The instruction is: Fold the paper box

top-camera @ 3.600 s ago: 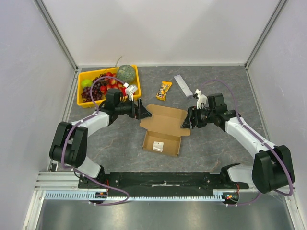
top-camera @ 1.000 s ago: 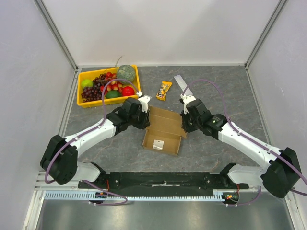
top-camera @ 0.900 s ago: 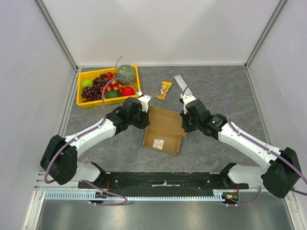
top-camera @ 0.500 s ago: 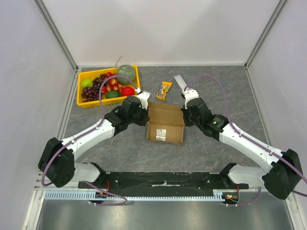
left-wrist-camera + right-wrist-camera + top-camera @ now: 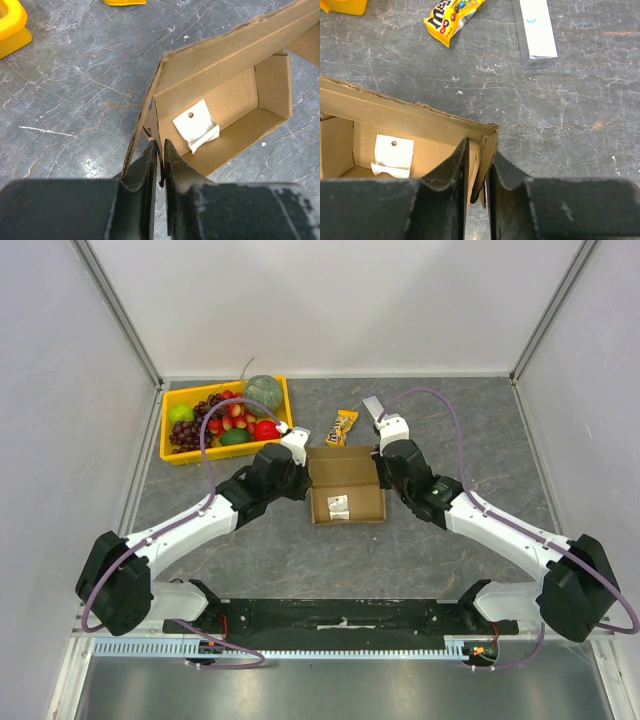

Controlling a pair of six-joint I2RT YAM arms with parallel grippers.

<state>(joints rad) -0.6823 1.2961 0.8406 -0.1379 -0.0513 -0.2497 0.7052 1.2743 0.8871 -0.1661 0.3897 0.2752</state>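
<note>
In the left wrist view the yellow plastic fruit tray (image 5: 10,22) is cut to one corner by the frame edge. The brown corrugated cardboard box (image 5: 225,95) runs off the right side, and the body of the left gripper (image 5: 160,150) is a dark blur. The right wrist view crops the box at the left, and the yellow candy packet (image 5: 451,16) and small grey rectangular bar (image 5: 535,30) at the top. Whether the right gripper (image 5: 480,149) presses the cardboard between its fingers cannot be told. From above, both wrists hide their fingertips, and the print on the white label (image 5: 338,505) is too small to read.
</note>
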